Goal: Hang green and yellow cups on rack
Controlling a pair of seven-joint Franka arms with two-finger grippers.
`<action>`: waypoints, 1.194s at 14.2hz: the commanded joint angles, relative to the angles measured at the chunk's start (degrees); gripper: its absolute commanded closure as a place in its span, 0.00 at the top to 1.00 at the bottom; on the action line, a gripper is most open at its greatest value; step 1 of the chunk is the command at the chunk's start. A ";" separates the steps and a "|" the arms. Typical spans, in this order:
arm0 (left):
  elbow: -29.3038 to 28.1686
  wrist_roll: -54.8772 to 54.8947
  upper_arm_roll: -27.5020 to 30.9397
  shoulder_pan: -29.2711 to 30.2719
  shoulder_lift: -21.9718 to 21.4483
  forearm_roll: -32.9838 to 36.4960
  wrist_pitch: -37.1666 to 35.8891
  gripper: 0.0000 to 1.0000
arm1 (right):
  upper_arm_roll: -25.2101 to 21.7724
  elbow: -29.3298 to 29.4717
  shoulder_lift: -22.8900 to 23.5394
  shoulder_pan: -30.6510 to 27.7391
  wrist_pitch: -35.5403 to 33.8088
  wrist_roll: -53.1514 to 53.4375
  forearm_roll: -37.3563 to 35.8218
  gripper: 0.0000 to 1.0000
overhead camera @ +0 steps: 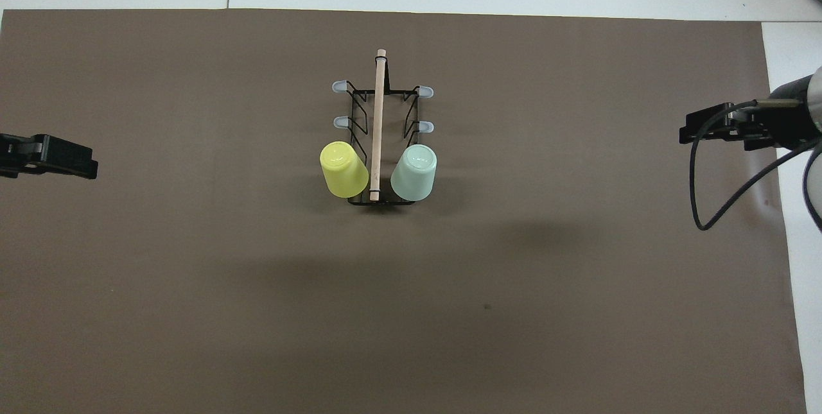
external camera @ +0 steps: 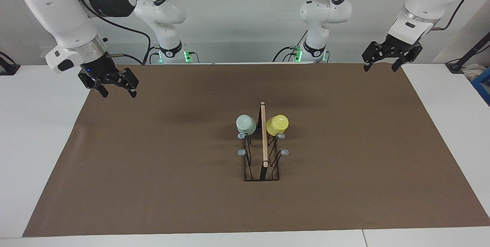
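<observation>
Here, both cups hang bottom-up on the rack (external camera: 262,151) at the middle of the brown mat (external camera: 153,162), well apart from either gripper. The green cup (external camera: 245,124) sits on the rack's side toward the right arm's end of the table, the yellow cup (external camera: 277,124) on the side toward the left arm's end, each on the peg of its row nearest the robots, with the wooden rod handle (external camera: 263,134) running between them. The right gripper (external camera: 116,88) hangs over the mat's edge at its own end of the table, fingers spread apart and holding nothing. The left gripper (external camera: 384,62) hangs over the mat's edge at its own end, fingers likewise apart and empty.

The pegs under the cups are covered by the cups themselves, so how each cup seats cannot be made out. Four grey-tipped pegs (overhead camera: 339,86) stand bare farther from the robots. In the overhead view only the tips of the two grippers show, the arms cut off at the frame's edges. The cups' mouths face down and their insides are out of sight.
</observation>
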 commanded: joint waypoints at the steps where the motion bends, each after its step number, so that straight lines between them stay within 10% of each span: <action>1: -0.43 -0.66 -0.37 0.32 -0.33 0.95 -0.47 1.00 | 0.45 -1.26 -0.77 0.80 0.09 2.63 -0.92 1.00; 17: -0.43 -0.66 -0.37 0.32 -0.42 0.95 -0.47 1.00 | -2.44 -1.27 -0.77 6.50 -0.26 4.57 -0.92 1.00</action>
